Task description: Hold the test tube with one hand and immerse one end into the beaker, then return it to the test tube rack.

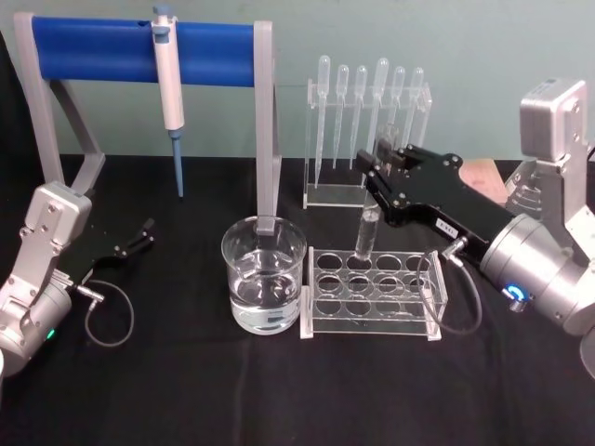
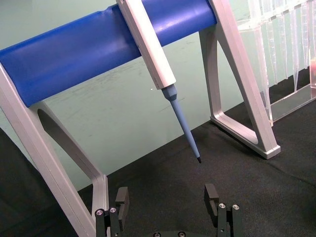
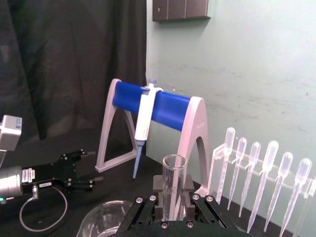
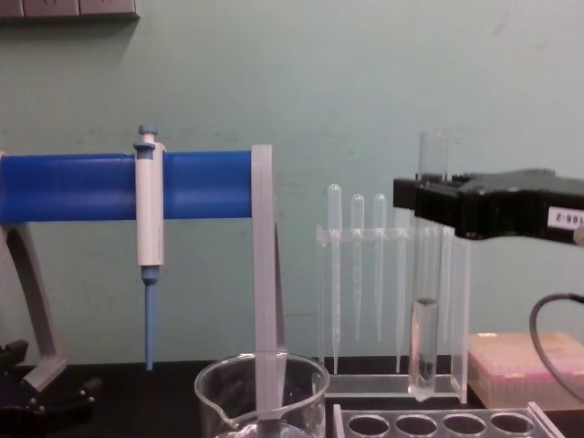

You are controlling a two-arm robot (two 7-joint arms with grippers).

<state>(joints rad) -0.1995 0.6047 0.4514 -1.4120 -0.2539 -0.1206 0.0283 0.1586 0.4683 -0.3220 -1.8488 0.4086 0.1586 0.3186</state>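
Right gripper [image 4: 429, 203] is pinching the test tube [image 4: 423, 347] upright, its bottom hanging clear above the rack [image 1: 372, 295]; dipping into the beaker [image 1: 264, 274] to its left is done and returning is under way. Left gripper [image 2: 168, 197] is sitting spread.

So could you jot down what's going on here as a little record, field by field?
Right gripper: shut on the test tube, holding it upright
Test tube position: lifted, its rounded bottom above the tube rack
Beaker: on the table beside the rack, part filled with clear liquid
Left gripper: jaws open, idle, low on the robot's left
Background: pipettor hanging on a blue-barred stand; plastic pipettes in a clear holder
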